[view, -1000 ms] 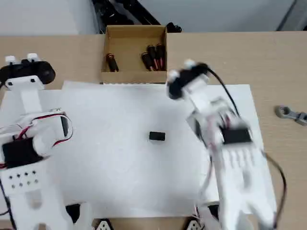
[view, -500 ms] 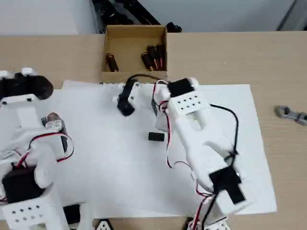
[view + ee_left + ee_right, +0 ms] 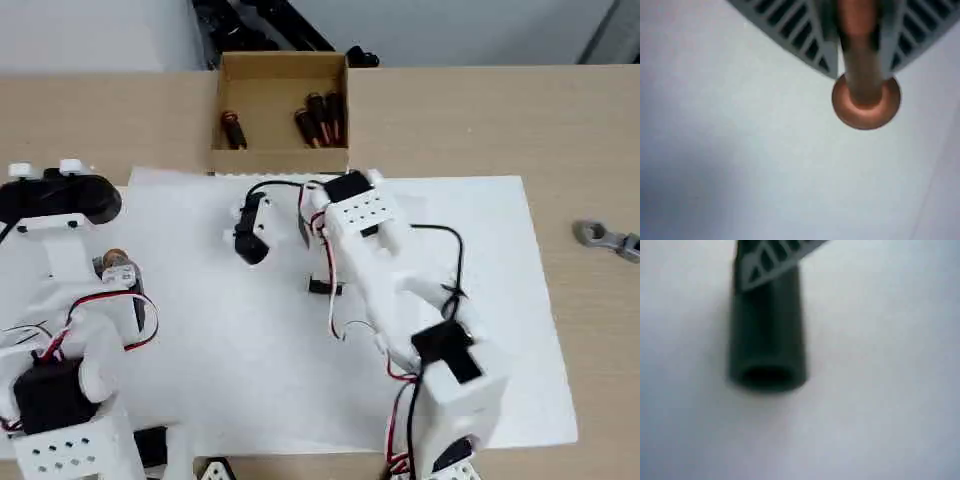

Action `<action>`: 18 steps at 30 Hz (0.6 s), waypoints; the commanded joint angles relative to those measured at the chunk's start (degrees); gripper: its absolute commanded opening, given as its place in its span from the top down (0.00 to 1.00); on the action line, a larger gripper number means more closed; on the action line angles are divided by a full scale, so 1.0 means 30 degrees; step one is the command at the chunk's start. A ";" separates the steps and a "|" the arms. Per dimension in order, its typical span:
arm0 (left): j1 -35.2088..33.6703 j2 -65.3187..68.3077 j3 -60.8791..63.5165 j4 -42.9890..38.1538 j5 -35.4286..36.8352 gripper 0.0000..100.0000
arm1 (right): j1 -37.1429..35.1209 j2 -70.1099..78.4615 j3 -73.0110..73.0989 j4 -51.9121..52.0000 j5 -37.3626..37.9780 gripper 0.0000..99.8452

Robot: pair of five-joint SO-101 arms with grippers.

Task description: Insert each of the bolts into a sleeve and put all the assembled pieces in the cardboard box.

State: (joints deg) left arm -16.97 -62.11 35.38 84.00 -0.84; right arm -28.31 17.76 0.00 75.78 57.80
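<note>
My left gripper [image 3: 860, 75] is shut on a copper bolt [image 3: 866, 102], whose round head sticks out past the fingertips above the white sheet. From above, that bolt [image 3: 115, 262] sits at the left arm's tip near the sheet's left edge. A short black sleeve [image 3: 322, 287] lies on the sheet at the centre, partly under the right arm. The right wrist view has the sleeve [image 3: 767, 340] close up, open end toward the camera, with a grey ribbed part of my right gripper [image 3: 771, 270] across its far end. The cardboard box [image 3: 270, 105] holds several assembled pieces [image 3: 320, 118].
A white sheet [image 3: 200, 350] covers the table's middle, and the box stands just beyond its far edge. A metal wrench [image 3: 605, 237] lies on the bare wood at the far right. Dark equipment [image 3: 240, 25] sits behind the box.
The right arm swung in from the right side and now stretches over the centre with its tip at the sleeve. The left arm shifted a little, bolt still in its grip.
</note>
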 commanded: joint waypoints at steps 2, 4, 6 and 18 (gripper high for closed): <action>-0.0088 -0.0440 -0.0103 -0.0088 -0.0176 0.99 | -0.0308 0.0366 -0.0410 -0.0747 0.0117 0.78; -0.0088 -0.0440 -0.0103 -0.0088 -0.0176 0.99 | -0.0278 0.0278 -0.0381 -0.0630 0.0029 0.78; -0.0088 -0.0410 -0.0073 -0.0088 -0.0176 0.99 | -0.0161 -0.0103 -0.0469 -0.0454 -0.0381 0.78; -0.0029 -0.0293 -0.0073 -0.0088 -0.0176 0.99 | -0.0190 -0.4381 -0.2462 0.4703 -0.2432 0.78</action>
State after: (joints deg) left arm -16.97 -62.46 35.38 84.00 -0.84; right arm -27.60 9.41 -4.22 84.31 52.88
